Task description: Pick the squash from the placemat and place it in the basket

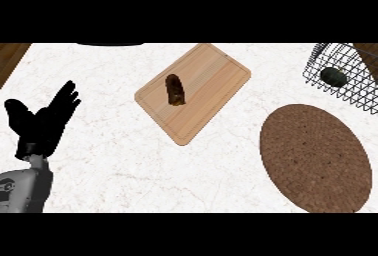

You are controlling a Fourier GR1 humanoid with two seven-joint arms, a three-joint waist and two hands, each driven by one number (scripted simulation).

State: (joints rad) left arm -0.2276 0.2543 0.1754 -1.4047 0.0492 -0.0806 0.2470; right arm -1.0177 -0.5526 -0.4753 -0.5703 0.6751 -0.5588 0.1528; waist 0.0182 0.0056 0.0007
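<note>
The dark green squash lies inside the black wire basket at the upper right of the head view. The round brown woven placemat lies at the right with nothing on it. My left hand rests open at the left, fingers up, far from both. My right hand does not show.
A wooden cutting board lies at an angle in the upper middle, with a dark brown oblong item on it. The white marble counter ends at a wooden strip at the upper left.
</note>
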